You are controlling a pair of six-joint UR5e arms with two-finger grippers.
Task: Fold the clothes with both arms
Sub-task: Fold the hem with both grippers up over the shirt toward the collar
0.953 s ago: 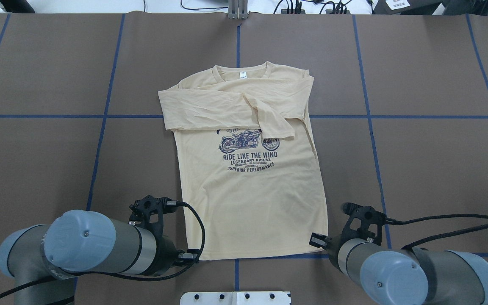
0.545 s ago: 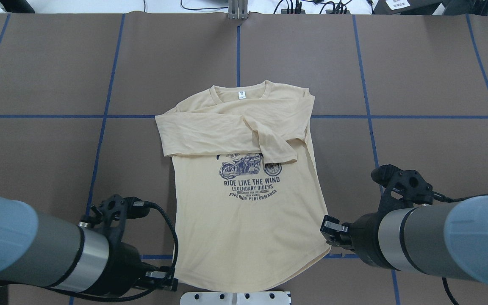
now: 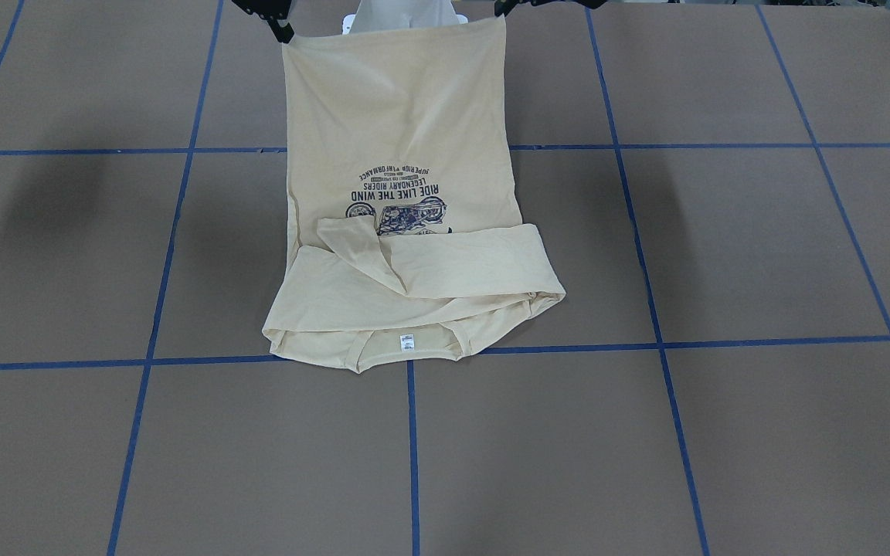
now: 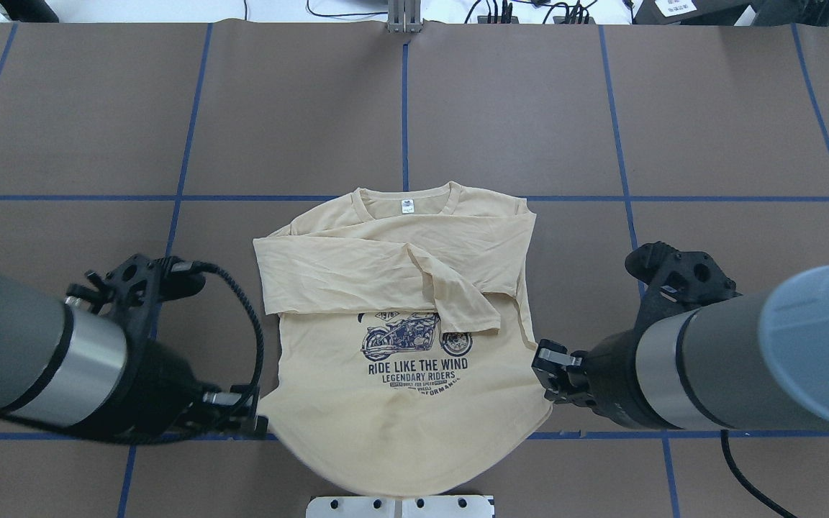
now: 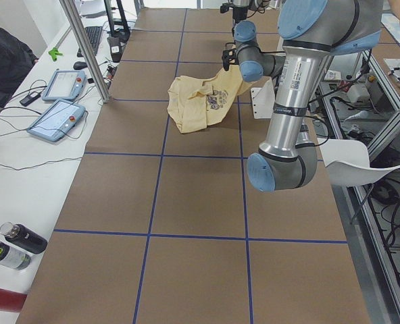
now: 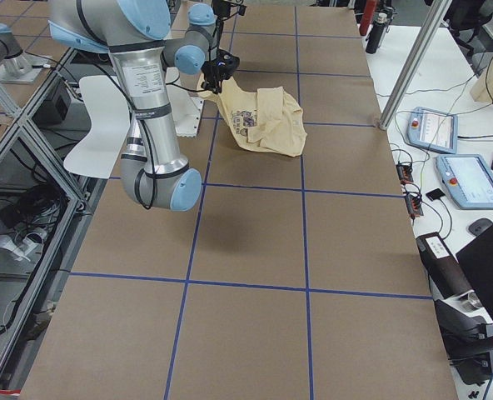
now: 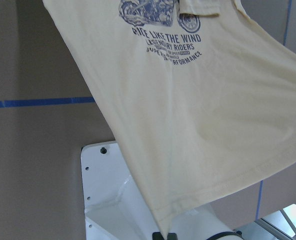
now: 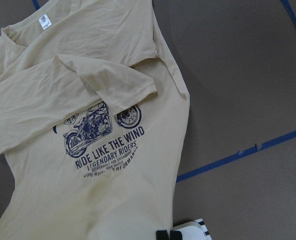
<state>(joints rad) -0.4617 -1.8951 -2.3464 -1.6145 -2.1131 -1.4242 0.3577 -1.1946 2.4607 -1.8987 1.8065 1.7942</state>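
Hanging by its bottom hem, one cream shirt (image 4: 407,403) slopes down to the desk (image 4: 529,108), its collar end flat with two sleeves (image 4: 357,284) crossed on the chest. Two sets of fingers pinch it, left fingers (image 7: 169,236) and right fingers (image 8: 163,235) each on one hem corner.

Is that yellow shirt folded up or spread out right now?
Partly folded: the shirt has its sleeves crossed over the chest, but its body is unfolded, hem lifted by the left gripper and right gripper.
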